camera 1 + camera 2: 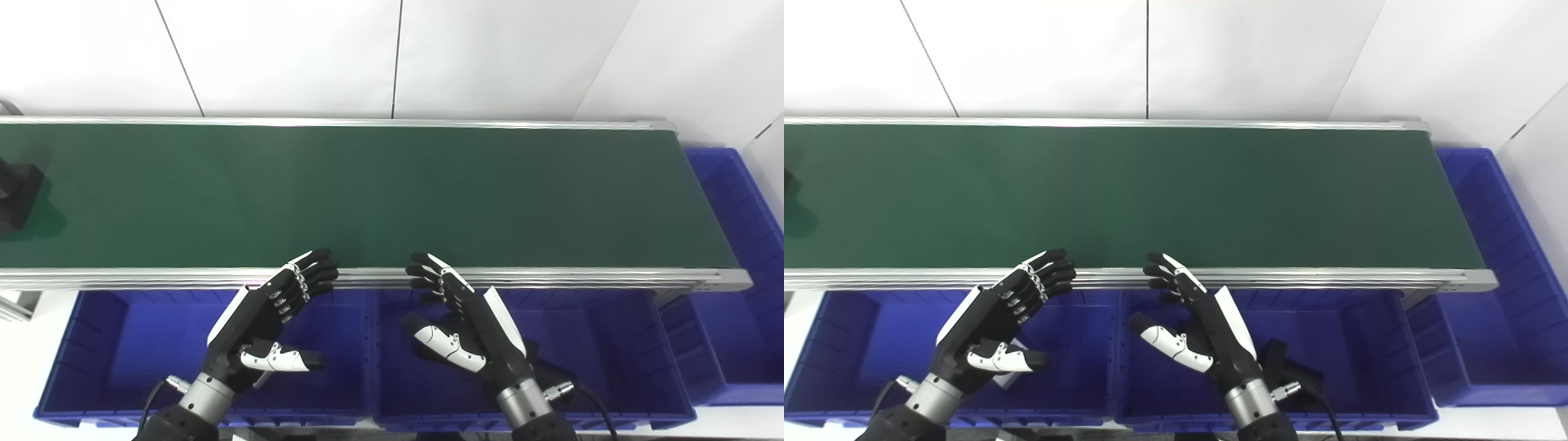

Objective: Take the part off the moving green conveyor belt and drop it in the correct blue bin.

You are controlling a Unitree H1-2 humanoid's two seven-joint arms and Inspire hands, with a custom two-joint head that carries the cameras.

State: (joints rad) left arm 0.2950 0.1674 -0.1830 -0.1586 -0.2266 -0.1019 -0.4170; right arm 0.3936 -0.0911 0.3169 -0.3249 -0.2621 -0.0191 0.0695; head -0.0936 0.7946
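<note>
Part (15, 196) on belt (367, 190), cut off at left edge

1. We see the green conveyor belt (380, 196) running across the frame, edged by silver rails.
2. A black part (17, 196) sits on the belt at the far left edge, partly cut off.
3. Our left hand (269, 324) hovers empty above the left blue bin (79, 367), its fingers (312, 272) spread and reaching the near rail.
4. Our right hand (465, 324) hovers empty above the middle blue bin (612, 343), likewise spread.
5. A third blue bin (735, 275) stands beyond the belt's right end.
</note>
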